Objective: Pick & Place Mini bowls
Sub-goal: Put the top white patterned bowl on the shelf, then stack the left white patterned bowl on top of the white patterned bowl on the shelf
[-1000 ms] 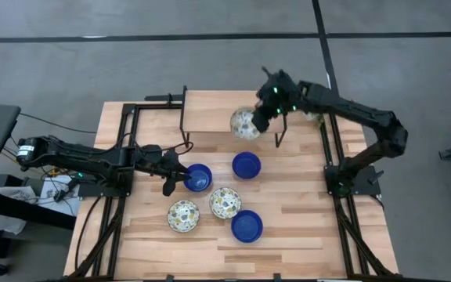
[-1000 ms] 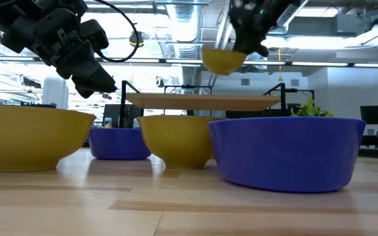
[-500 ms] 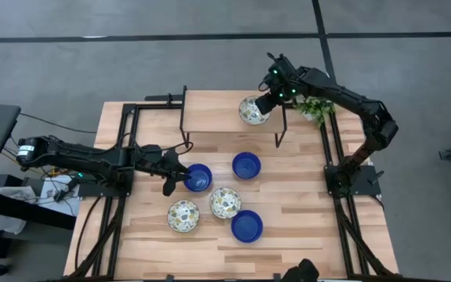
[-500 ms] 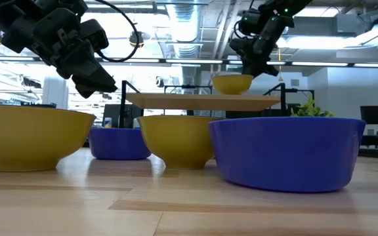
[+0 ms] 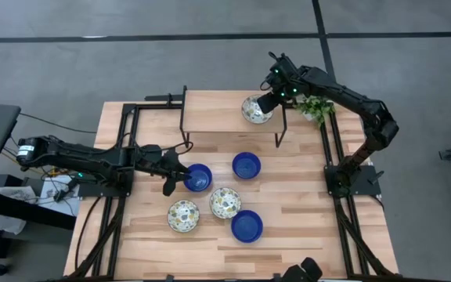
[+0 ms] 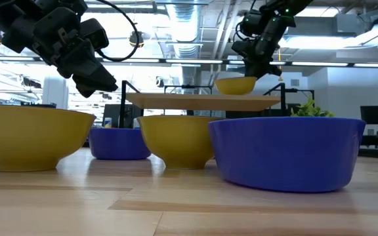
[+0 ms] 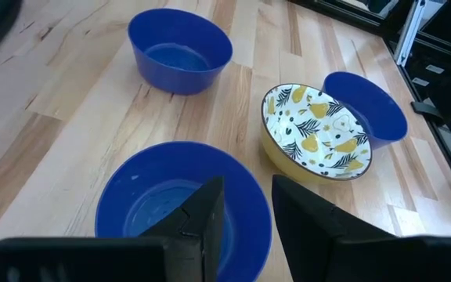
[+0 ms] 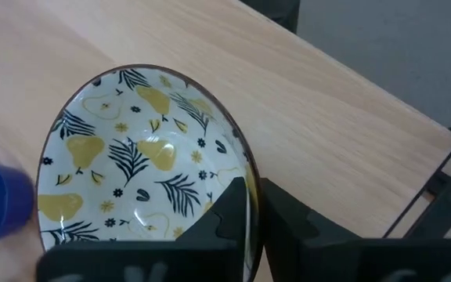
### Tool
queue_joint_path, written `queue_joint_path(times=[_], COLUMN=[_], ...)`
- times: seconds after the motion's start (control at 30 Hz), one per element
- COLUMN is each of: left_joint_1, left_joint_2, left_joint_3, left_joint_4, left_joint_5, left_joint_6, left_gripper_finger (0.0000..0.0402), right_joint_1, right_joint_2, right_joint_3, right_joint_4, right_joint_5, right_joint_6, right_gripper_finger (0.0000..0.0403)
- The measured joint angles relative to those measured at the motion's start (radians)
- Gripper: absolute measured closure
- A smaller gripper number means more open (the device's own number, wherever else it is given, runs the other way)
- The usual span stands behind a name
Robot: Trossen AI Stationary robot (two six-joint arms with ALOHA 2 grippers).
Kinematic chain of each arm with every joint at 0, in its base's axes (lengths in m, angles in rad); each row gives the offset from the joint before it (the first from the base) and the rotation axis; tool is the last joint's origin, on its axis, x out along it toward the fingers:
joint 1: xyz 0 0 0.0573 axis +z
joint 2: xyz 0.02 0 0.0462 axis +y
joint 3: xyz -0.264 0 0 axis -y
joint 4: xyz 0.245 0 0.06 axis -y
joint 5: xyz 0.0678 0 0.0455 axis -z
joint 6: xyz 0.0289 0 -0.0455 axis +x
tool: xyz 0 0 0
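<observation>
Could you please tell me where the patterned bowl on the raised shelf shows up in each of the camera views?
High view: patterned bowl at the shelf's right end, under the right gripper.
Low view: upper middle, on the shelf, seen as a yellow outside.
Left wrist view: not in it.
Right wrist view: fills the left half, its rim between the fingers.
Shared landmark: the shelf.

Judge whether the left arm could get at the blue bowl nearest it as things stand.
Probably yes. The left gripper hangs above the rim of that blue bowl, fingers not yet around its near wall, nothing between. The patterned bowl sits apart.
</observation>
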Motion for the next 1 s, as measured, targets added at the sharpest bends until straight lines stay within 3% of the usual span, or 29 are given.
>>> queue_joint_path(times=[0.57, 1.0], left_joint_1=[0.000, 0.000], left_joint_2=[0.000, 0.000], left_joint_3=[0.000, 0.000], left_joint_4=[0.004, 0.005], left_joint_5=[0.000, 0.000], left_joint_6=[0.000, 0.075], left_gripper_finger=[0.0293, 0.0293], right_joint_1=[0.002, 0.010], right_joint_2=[0.000, 0.000], right_joint_3=[0.000, 0.000], right_joint_4=[-0.044, -0.049], right_joint_5=[0.009, 0.049], right_joint_6=[-0.027, -0.057], right_gripper_finger=[0.0331, 0.0246])
